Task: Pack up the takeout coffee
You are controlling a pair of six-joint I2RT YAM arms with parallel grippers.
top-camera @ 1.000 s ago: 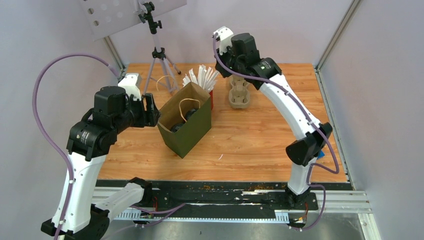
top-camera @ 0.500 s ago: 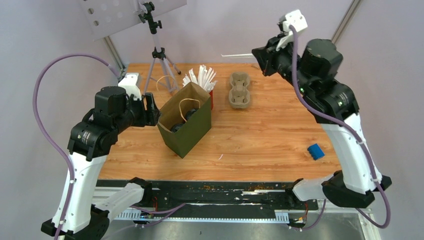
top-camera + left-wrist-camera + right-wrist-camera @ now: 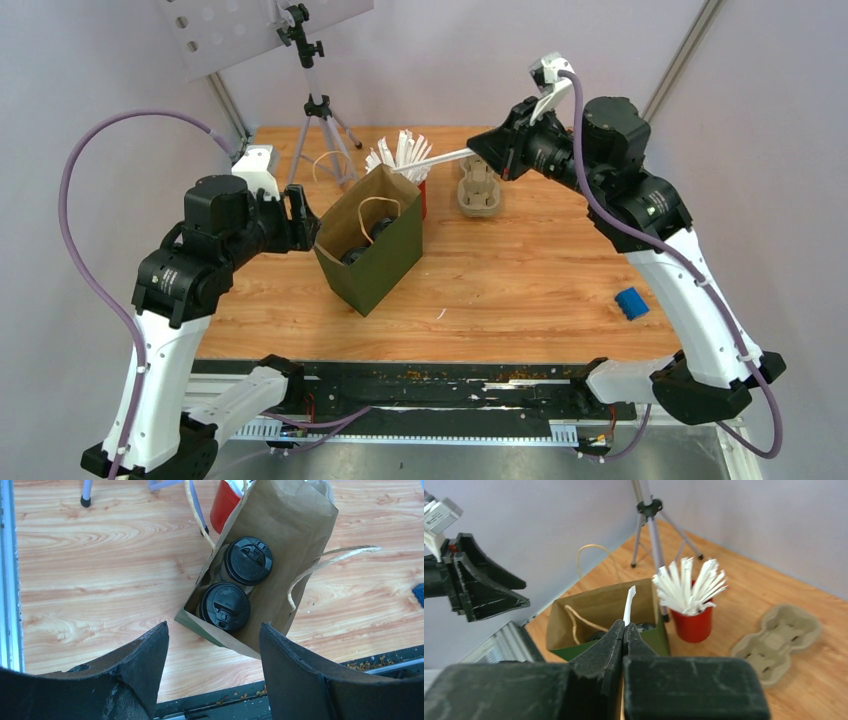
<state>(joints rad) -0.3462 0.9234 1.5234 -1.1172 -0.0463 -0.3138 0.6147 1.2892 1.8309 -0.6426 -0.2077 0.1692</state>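
Two black-lidded paper cups sit inside green-brown paper bag. Right gripper — clamped on thin white paper straw; left gripper — wide, empty, beside bag.

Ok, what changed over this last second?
The right claw, shut on a white straw, rose from above the tray, swung right, then came back left, pointing the straw toward the paper bag. The left claw, open beside the bag, both cups inside it, and the tray stayed put.
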